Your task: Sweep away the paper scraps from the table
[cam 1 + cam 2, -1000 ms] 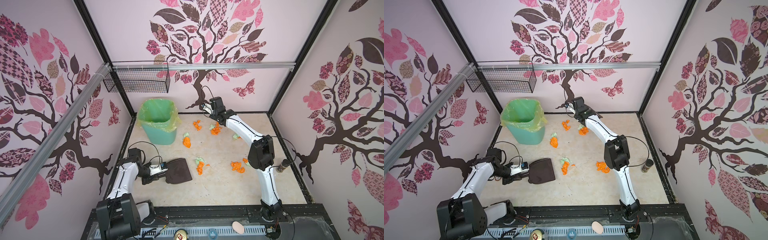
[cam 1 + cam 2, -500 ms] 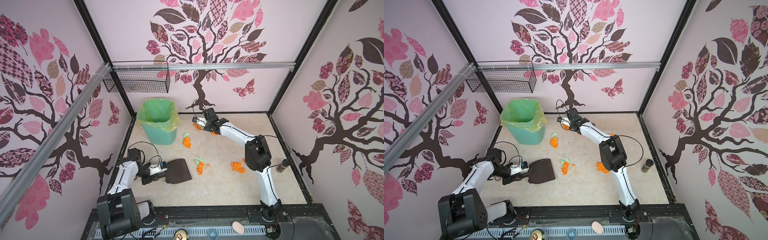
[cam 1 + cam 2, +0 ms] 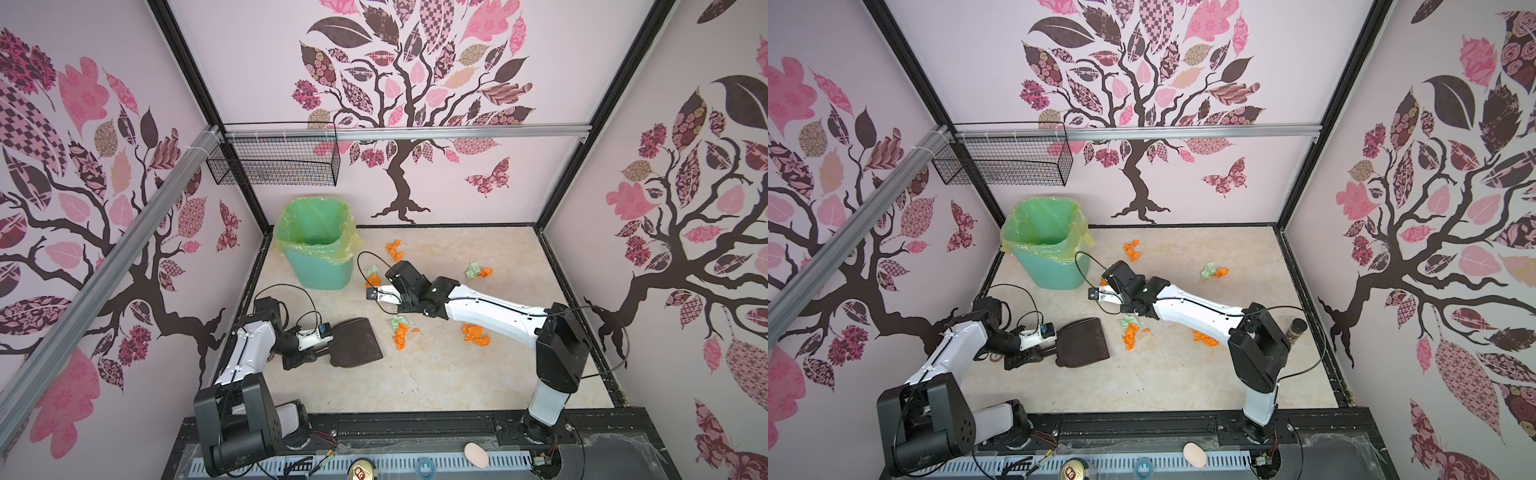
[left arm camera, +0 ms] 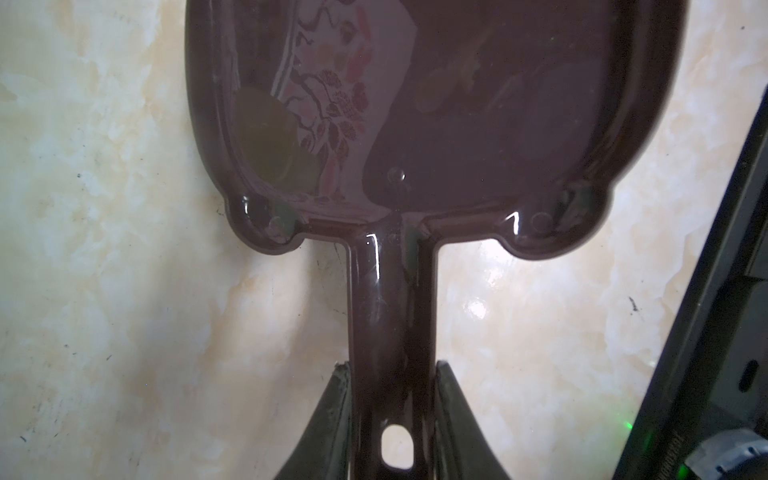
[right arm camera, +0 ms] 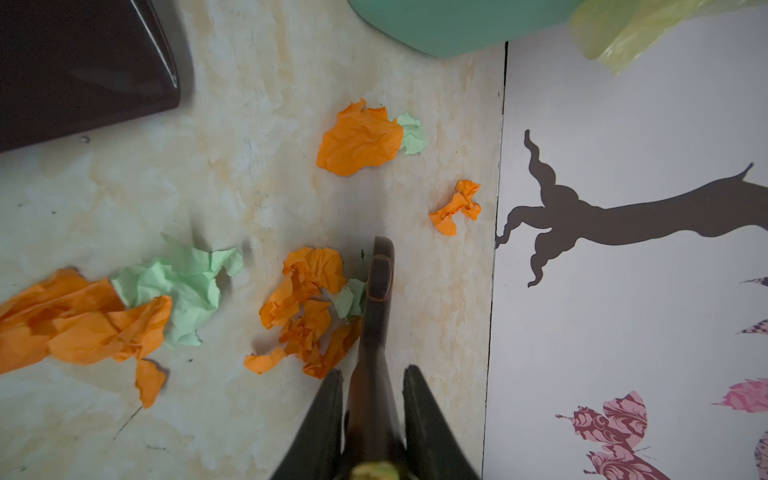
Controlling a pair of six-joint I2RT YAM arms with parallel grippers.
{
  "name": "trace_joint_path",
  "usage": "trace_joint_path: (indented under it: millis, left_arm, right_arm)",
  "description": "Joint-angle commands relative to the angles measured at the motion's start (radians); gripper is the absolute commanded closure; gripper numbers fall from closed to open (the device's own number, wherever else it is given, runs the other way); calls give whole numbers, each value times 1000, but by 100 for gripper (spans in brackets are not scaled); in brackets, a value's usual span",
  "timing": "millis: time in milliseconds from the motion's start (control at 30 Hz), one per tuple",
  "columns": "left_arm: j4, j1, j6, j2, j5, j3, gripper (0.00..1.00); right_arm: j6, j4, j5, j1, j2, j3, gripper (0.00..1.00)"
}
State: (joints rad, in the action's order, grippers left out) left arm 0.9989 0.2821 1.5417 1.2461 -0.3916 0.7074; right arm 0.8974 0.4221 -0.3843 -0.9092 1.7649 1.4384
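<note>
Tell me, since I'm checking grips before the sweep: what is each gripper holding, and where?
The left gripper clamps the dark dustpan by its handle. The right gripper clamps a slim dark tool by its shaft.

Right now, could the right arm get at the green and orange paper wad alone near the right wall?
Probably yes. The green and orange paper wad lies on bare beige table near that arm's forearm, nothing between them; the right gripper, shut on a dark tool, must swing round.

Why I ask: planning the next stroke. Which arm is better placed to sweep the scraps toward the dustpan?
Probably right. The right gripper grips a dark tool beside the paper scraps; the left gripper holds the dustpan, apart from them.
</note>
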Motion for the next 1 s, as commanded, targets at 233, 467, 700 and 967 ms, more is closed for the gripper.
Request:
trace_joint_path:
  millis: [233, 467, 700, 967]
  left_arm:
    - [-2, 9, -3, 17, -30, 35, 86]
    - [0, 20, 7, 20, -31, 25, 86]
    - [-5, 22, 6, 35, -38, 32, 86]
    - [-12, 23, 0, 59, -41, 44, 87]
  right_arm:
    - [218, -203, -59, 161, 231, 357, 100]
    - [349, -282, 77, 242, 538, 690, 100]
    - [283, -240, 213, 283, 626, 728, 100]
    - [332, -205, 245, 267, 607, 631, 100]
